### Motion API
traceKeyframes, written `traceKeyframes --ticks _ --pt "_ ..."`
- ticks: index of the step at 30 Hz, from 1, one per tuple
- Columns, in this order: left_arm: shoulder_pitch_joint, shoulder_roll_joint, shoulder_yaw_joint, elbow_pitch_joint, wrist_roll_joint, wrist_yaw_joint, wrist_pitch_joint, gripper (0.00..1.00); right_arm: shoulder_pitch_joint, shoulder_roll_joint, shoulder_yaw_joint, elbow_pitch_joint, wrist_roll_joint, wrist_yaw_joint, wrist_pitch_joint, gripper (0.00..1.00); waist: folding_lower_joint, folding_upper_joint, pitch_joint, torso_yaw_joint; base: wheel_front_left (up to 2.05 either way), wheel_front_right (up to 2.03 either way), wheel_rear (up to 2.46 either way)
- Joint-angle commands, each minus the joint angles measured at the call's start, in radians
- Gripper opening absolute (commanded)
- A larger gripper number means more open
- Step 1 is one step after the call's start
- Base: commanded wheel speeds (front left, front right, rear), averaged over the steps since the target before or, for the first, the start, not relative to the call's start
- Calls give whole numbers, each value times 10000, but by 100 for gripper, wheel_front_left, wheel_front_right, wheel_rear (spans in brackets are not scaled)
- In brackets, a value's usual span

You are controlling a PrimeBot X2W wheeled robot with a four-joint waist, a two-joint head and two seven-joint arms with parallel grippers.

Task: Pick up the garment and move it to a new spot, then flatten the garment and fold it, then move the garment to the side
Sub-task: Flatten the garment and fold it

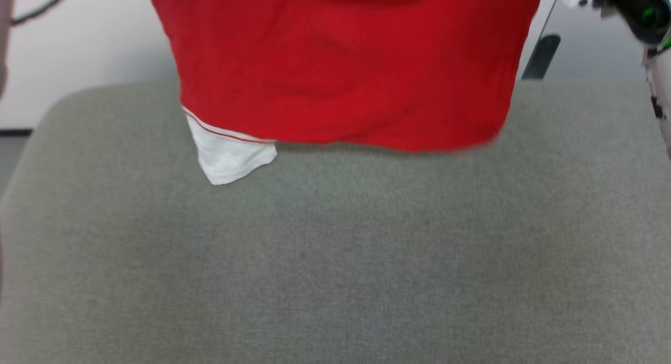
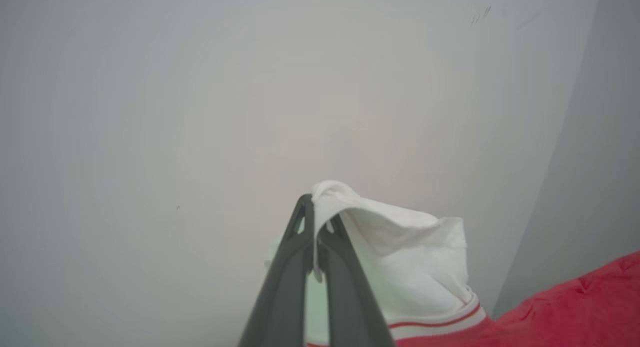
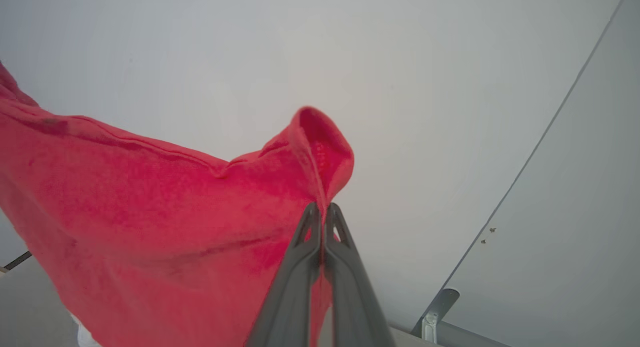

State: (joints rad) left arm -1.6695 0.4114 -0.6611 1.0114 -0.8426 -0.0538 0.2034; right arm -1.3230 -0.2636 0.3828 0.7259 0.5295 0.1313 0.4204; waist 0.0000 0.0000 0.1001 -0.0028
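Garment (image 1: 341, 65): held in the air over the far half of the grey table (image 1: 335, 259), spread as a red sheet between the two grippers. The hem hangs low over the table. It is blurred, so I cannot tell whether it touches. One white sleeve (image 1: 228, 157) dangles below the hem toward the table's left side.

Left gripper (image 2: 318, 222): fingers pinched tight on a fold of white sleeve cloth. The striped trim lies just below the pinch. Only the tips hold the cloth.

Right gripper (image 3: 322, 212): fingers pinched tight on a red edge. The cloth bunches in a small hood over the tips, and the rest drapes away toward the other arm.

Why held so: with the two pinches well apart and high above the table, the cloth's own weight pulls it open. That way it can go down spread out rather than in a heap.

Judged step: carrying the garment to its new spot, just ahead of laying it out. Flattening, folding and the move to the side are not yet done. The table's near half offers room for the lay-down.

Risks:
- The grips are uneven, one on a sleeve and one on the body, so the garment likely hangs skewed.
- The loose sleeve may tuck under as the hem meets the table.
- A tip-only pinch on thin cloth could slip if the arms pull further apart.
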Motion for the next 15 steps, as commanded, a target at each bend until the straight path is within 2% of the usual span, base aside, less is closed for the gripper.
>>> traceKeyframes --ticks 1,9,15 --pt "-241 39 26 101 98 -71 -208 0 -260 93 -65 48 -155 -11 -181 0 0 0 838 -235 0 0 0" --pt "-1794 382 -119 864 650 -225 -1364 0 -1557 825 -516 962 -1241 -11 -2369 0 0 0 2749 -904 0 0 0" --pt "-3814 371 -110 777 1026 -353 -2375 0 -2921 991 -1209 1768 -2419 -11 -4508 0 0 0 4550 -1004 0 0 0"
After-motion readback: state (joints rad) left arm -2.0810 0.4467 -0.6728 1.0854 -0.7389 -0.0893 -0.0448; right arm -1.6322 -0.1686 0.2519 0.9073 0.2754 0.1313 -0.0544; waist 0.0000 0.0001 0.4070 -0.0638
